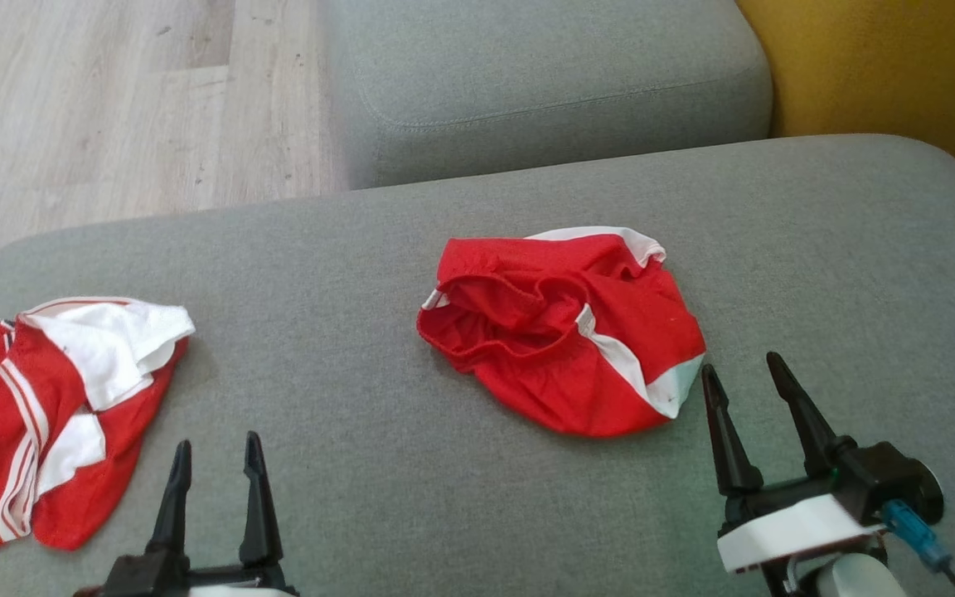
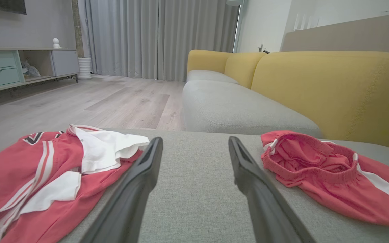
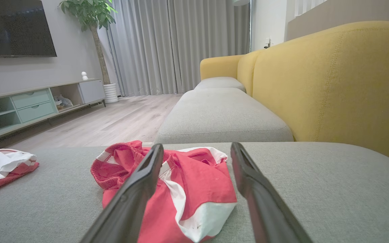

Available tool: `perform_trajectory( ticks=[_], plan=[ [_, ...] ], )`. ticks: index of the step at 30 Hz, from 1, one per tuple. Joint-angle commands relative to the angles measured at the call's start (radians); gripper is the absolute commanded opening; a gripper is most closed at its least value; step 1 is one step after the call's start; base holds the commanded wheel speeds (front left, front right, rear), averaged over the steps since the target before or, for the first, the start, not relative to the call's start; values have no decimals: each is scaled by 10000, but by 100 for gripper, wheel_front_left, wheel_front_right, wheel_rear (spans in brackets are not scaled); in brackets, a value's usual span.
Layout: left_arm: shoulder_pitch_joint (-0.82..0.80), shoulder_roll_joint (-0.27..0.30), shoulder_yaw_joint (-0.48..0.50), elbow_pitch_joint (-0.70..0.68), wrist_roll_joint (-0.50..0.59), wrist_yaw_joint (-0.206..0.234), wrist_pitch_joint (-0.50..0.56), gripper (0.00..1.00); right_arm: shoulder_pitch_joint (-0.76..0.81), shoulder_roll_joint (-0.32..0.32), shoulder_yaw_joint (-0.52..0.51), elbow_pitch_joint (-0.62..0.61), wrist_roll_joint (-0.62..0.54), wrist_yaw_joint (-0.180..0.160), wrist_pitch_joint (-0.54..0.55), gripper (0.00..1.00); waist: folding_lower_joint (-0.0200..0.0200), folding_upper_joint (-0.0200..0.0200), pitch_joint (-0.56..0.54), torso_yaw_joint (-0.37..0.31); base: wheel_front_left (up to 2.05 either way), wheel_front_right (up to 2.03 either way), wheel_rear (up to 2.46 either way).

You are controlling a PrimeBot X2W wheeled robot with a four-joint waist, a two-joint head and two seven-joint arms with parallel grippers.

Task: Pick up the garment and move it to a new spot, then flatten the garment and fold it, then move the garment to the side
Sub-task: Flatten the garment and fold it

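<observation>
Head view: right jaws spread wide, holding nothing, low over the grey sofa cushion (image 1: 378, 464). Crumpled red shorts (image 1: 564, 332) with white side panels lie on the cushion just ahead of these jaws and to their left, hem corner just beside the left fingertip (image 1: 710, 390); contact cannot be told. Likewise the left jaws: spread and empty. A bunched red-and-white garment (image 1: 46, 414) lies to the left of the left jaws, near but apart; the shorts sit well to their right

Soft daylight, faint shadows; wrist views (wide-angle) seem blurred up close.
</observation>
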Motion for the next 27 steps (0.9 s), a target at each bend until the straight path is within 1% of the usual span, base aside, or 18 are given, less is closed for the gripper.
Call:
perform_trajectory(
  ticks=[1, 27],
  plan=[
    [-287, -14, 252, -335, 59, 95, -95, 100, -180, -16, 206, -301, -18, -7, -63, 100, 0, -1, -12, -31, 0, 0, 0],
    [-319, -14, 216, -155, 79, 239, -95, 100, -239, -16, 172, -271, 106, -7, -63, 100, 0, -1, 6, -106, 0, 0, 0]
  ],
)
